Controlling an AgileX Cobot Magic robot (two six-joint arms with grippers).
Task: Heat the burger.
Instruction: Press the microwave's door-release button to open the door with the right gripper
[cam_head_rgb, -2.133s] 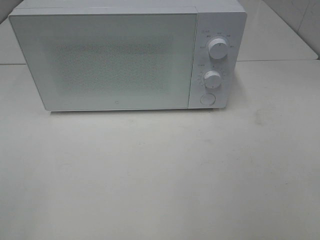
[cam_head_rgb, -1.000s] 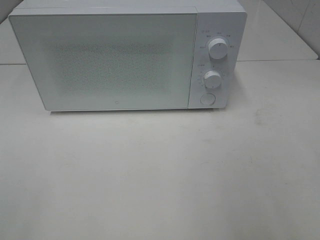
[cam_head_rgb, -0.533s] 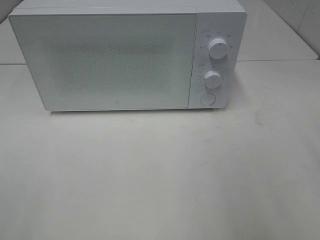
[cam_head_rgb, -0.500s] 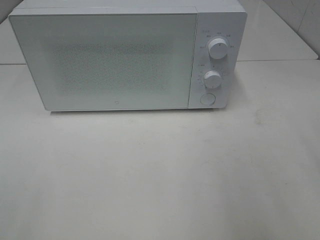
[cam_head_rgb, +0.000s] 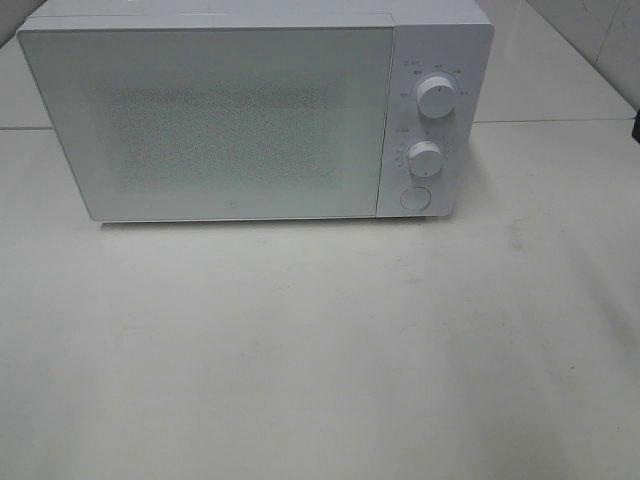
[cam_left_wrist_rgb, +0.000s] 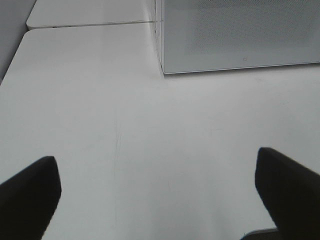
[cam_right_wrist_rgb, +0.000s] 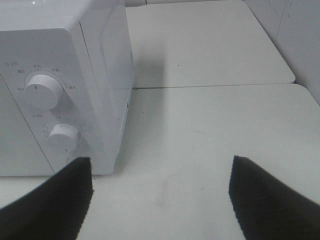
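One change only: dark sliver (cam_head_rgb: 636, 125) now at the high view's right edge, perhaps an arm. Microwave (cam_head_rgb: 220, 120) door shut on worktop (cam_head_rgb: 320, 350). Left fingers (cam_left_wrist_rgb: 27, 195), right fingers (cam_right_wrist_rgb: 55, 200) both wide, empty. Burger in no view; heating likely unstarted.

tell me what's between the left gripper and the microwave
Only bare white table lies between the left gripper and the microwave; the left wrist view shows that stretch with nothing on it.

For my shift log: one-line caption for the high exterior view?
Closed white microwave with two dials and a round button on a white table; burger not visible.
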